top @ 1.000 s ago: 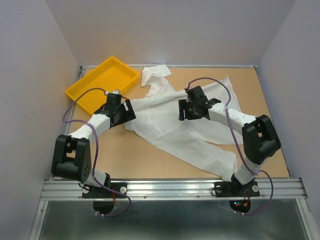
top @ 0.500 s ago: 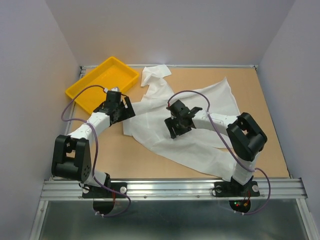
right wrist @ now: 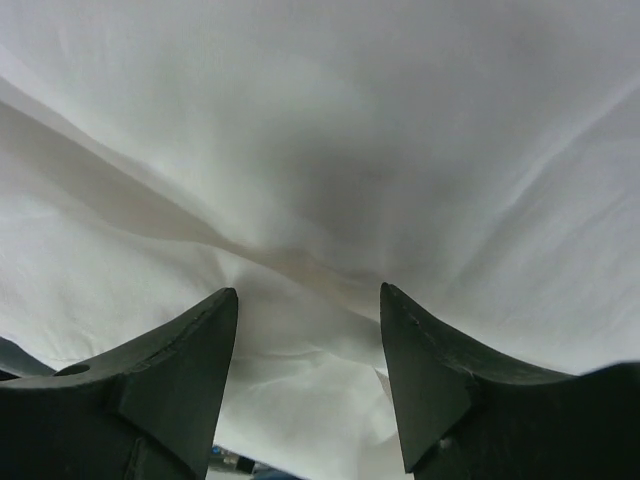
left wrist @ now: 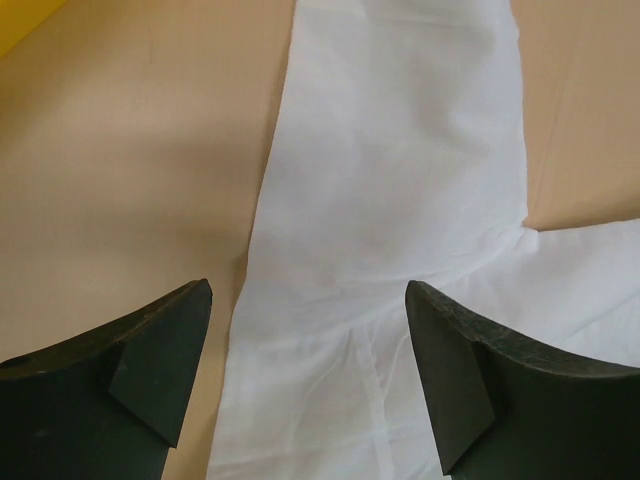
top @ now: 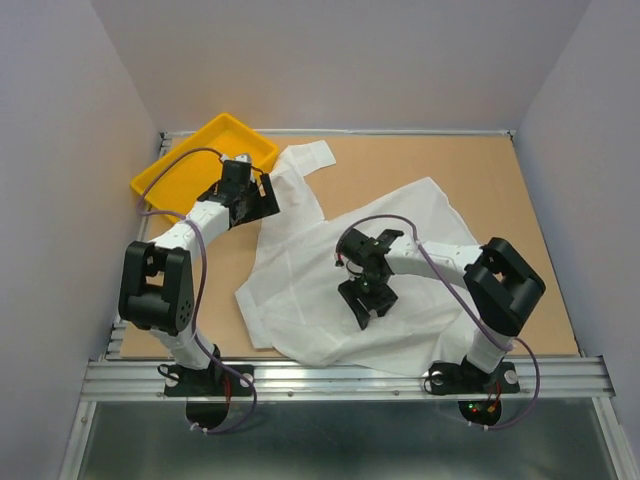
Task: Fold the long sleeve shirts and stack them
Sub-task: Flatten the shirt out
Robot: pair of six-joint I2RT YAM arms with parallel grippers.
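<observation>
White shirt sprawls under my spread right hand, probably for smoothing; my left hand gapes empty above the sleeve.

I see bare table along the far right and down the right edge, open for a pass. The white shirt covers the middle. The yellow tray blocks the far-left corner, just beside my left gripper. My right arm lies across the shirt, barring the centre. The walls close both sides.
</observation>
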